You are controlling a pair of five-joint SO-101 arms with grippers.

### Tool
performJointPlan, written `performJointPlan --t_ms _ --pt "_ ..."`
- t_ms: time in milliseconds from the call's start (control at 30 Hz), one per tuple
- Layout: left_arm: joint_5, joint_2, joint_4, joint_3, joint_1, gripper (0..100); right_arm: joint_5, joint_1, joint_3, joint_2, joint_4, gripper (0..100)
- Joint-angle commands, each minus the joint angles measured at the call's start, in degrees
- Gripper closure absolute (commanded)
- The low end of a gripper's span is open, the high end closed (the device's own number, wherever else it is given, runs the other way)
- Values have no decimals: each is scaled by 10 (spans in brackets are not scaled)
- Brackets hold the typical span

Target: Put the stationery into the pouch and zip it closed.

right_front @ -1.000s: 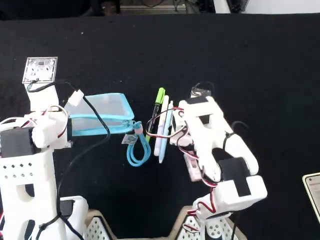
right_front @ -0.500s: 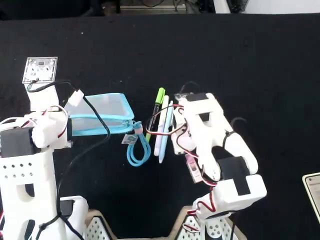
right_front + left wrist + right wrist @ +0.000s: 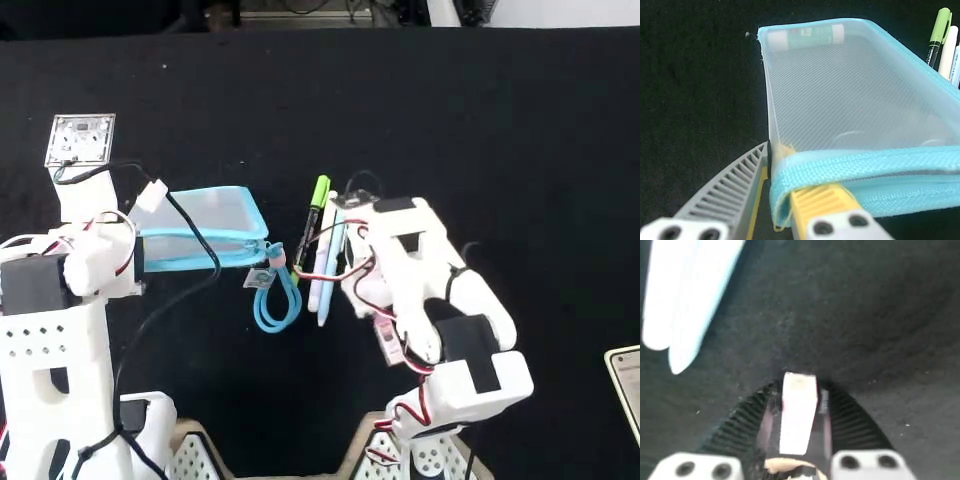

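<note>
I am clamping my left end effector [image 3: 774,155] shut on a corner of the pouch [image 3: 850,95], by its zip edge, holding it up off the surface [image 3: 500,120], I judge, for loading. A stick [image 3: 800,36] is lying inside, and the pens [image 3: 322,255] are lying just beside the pouch. My right end effector [image 3: 799,390] is closing on a small white piece [image 3: 797,415]. I am finding no print I can read.
</note>
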Motion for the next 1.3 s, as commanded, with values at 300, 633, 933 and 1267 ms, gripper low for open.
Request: performJointPlan --t_ms 300,633,933,1267 --pt "4 0 -12 -31 -8 970 127 47 -128 -64 -11 987" --pt "4 0 -12 -31 -8 970 158 64 -57 3 -200 851" --pt "4 0 -12 -31 -8 970 135 67 -92 47 -191 849" --pt "4 0 -12 -31 -8 970 131 65 -198 -76 3 988"
